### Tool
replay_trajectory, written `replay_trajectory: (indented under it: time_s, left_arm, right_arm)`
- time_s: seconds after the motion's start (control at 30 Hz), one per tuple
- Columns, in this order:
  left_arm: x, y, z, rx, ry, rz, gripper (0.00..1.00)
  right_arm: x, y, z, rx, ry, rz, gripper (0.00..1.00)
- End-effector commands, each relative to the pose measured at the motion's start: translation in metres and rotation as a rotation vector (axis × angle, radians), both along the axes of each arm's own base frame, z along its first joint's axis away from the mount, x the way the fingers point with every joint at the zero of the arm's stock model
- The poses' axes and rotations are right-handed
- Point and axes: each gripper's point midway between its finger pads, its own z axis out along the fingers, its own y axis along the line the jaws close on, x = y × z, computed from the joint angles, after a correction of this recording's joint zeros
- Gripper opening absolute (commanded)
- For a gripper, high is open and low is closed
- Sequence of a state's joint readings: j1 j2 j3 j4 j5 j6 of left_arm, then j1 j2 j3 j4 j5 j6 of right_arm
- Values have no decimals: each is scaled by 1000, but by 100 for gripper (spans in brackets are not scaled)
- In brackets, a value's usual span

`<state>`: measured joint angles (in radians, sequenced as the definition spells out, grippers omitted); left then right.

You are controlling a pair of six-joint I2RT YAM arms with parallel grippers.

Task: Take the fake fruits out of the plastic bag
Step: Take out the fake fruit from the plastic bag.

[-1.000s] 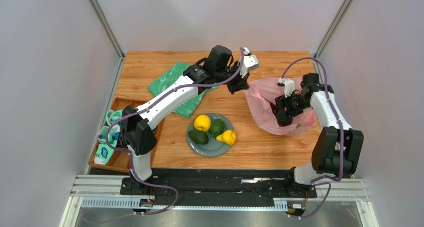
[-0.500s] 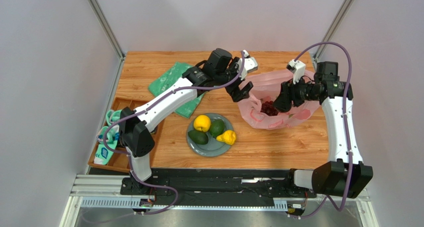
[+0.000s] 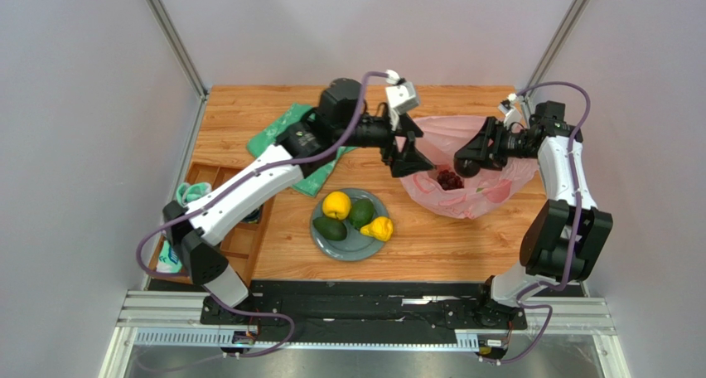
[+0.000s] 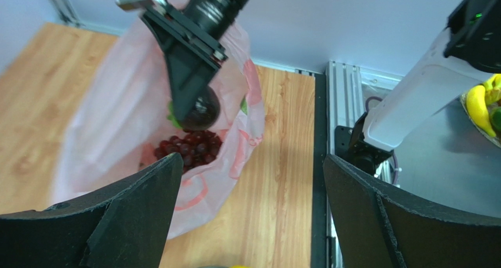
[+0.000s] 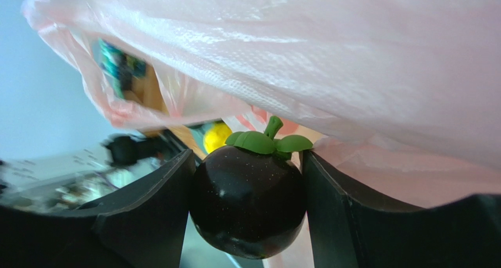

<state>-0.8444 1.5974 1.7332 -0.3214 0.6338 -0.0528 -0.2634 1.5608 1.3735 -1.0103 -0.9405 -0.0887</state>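
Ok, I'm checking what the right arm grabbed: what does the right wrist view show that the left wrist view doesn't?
Only the right wrist view: a clear look at the green stalk and leafy cap on the dark round plastic fruit clamped in the right end effector. Only the left wrist view: the dark red plastic grape bunch lying inside the translucent pink plastic bag. Both: that bag and the held fruit.
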Motion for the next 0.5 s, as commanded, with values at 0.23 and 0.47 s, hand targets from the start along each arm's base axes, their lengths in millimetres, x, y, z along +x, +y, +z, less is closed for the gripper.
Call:
replay_trajectory:
  time_s: [0.23, 0.47]
  left_arm:
    - [58, -114, -84, 29, -76, 206, 98]
    - [73, -129, -107, 45, -22, 261, 95]
  right_arm:
    - [18, 3, 32, 524, 190, -124, 57]
    - [17, -4, 33, 523, 180, -137, 57]
